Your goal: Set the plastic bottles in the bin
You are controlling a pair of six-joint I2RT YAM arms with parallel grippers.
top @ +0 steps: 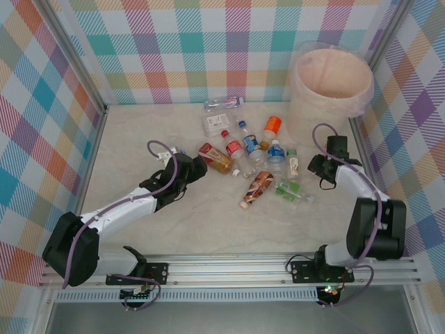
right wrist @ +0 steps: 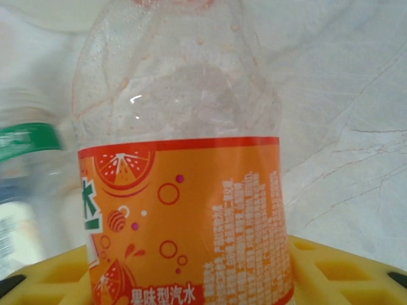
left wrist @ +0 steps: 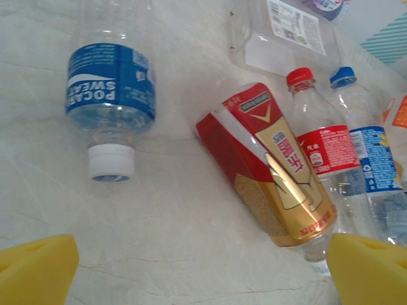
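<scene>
Nearest the camera, the left gripper (left wrist: 202, 254) is hovering low over the pale marble-look table (top: 174, 229), spread wide with nothing between its yellow pads (left wrist: 38, 270). Just beyond it a red-and-gold bottle (left wrist: 267, 165) is lying on its side. A blue-labelled bottle (left wrist: 111, 82) with a white cap is lying apart to its left.

On the other side, the right gripper (right wrist: 187, 273) is sitting close against an orange-labelled bottle (right wrist: 184, 210), one pad on each side of the label. It appears to be holding it.

The remaining plastic bottles (top: 250, 149) are lying scattered mid-table between the two arms, several of them touching. The cream bin (top: 306, 115), lined with a pinkish bag, is standing at the far right corner with its mouth open.

The bottles are looking empty, so they are probably very light, thin-walled and easy to crush. They are also smooth and likely to roll or slip. Gripping across the labelled middle seems the safest choice, and a gentle squeeze seems wise.

The overhead view is giving the whole layout, including the way to the bin. The wrist views are adding the label print, the cap colours and how the pads are sitting.
</scene>
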